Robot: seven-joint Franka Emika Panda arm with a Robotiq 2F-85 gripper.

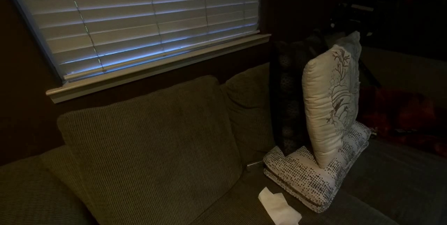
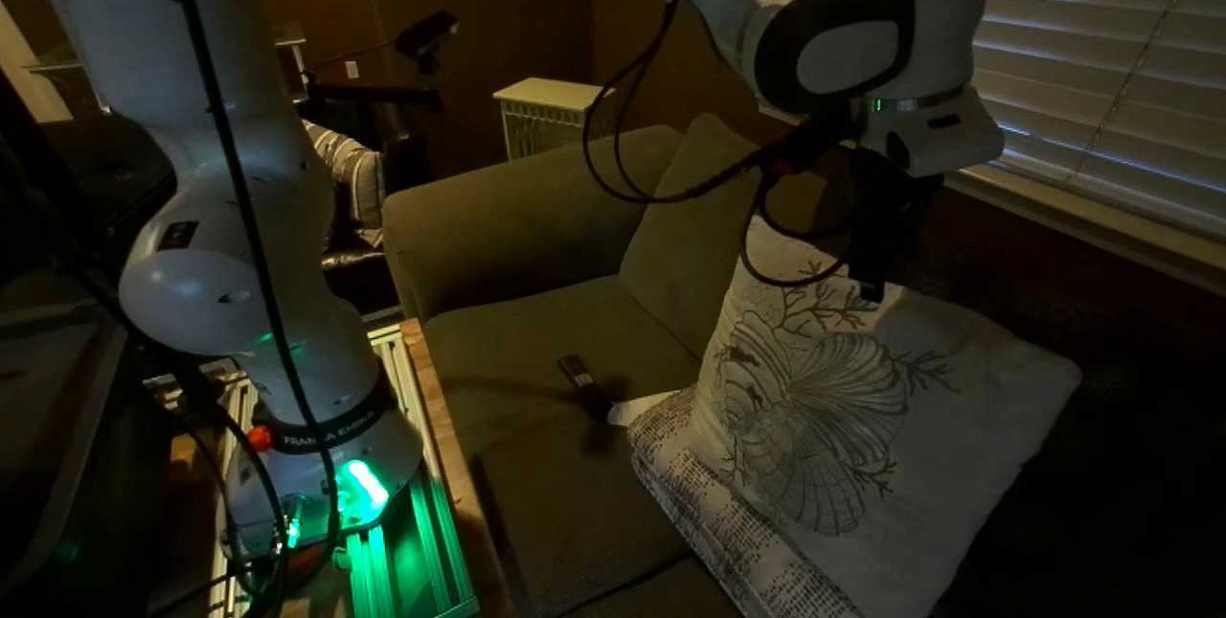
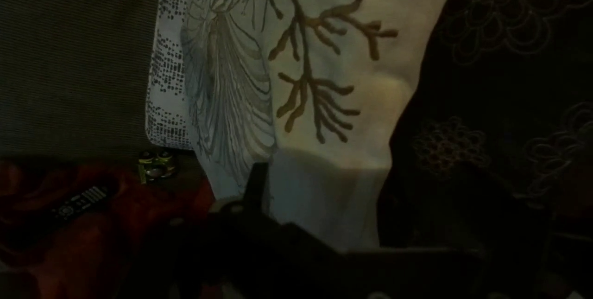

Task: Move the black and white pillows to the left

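Observation:
The white pillow with a branching plant and shell print [image 1: 340, 96] stands on edge in both exterior views. Against it leans the black pillow [image 1: 288, 96], nearer the window; pale flower shapes show on this black pillow [image 3: 449, 146] in the wrist view. My gripper [image 3: 391, 185] is at the white pillow's upper edge, jaws wide apart. Its left finger [image 3: 256, 187] lies before the printed face of the white pillow [image 3: 333, 99]; its right finger is lost in darkness on the black pillow's side. An exterior view has the gripper [image 2: 876, 263] pointing down over the white pillow's top.
Under both pillows lies a greyish-white patterned pillow [image 1: 314, 172]. Olive back cushions [image 1: 157, 141] line the sofa below the window sill [image 1: 167, 66]. A white tissue [image 1: 277, 205] and a dark remote [image 2: 577, 372] lie on the seat. Red cloth [image 3: 78, 243] is at one side.

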